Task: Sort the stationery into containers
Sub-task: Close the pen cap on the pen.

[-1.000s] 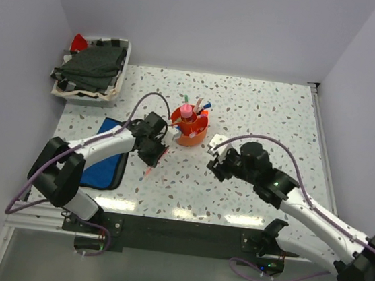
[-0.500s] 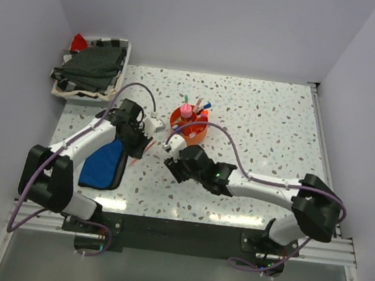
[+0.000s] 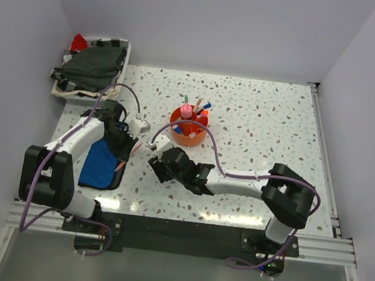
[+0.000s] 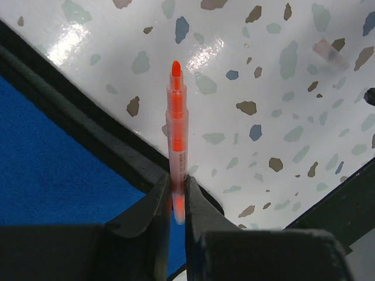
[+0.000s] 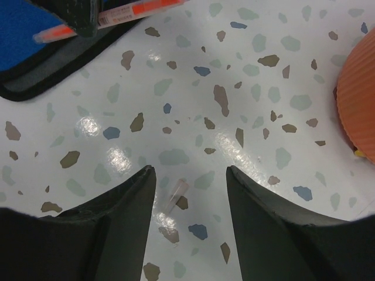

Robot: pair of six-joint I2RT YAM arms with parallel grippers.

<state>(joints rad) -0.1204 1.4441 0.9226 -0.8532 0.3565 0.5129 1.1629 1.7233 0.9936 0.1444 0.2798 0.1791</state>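
Observation:
An orange pen [image 4: 176, 117] is pinched near its rear end by my left gripper [image 4: 177, 188], its tip pointing out over the table. The pen hangs over the black edge of the blue pouch [image 4: 53, 158], which lies at the left front of the table [image 3: 100, 164]. My left gripper [image 3: 123, 149] hovers at that pouch's right edge. My right gripper [image 5: 190, 171] is open just above the table, with a small clear cap [image 5: 175, 196] lying between its fingers, untouched. The orange organiser [image 3: 188, 130] holds a pink tube [image 3: 187, 111] and several pens.
A white tray [image 3: 68, 91] of dark cloth sits at the back left corner. The organiser's ribbed wall [image 5: 357, 99] stands close to the right of my right gripper. The two grippers are near each other, left of the organiser. White walls enclose the table.
My right arm has swung left across the table, from right of the organiser to front-left of it. My left gripper has carried the orange pen leftwards to the pouch's edge.

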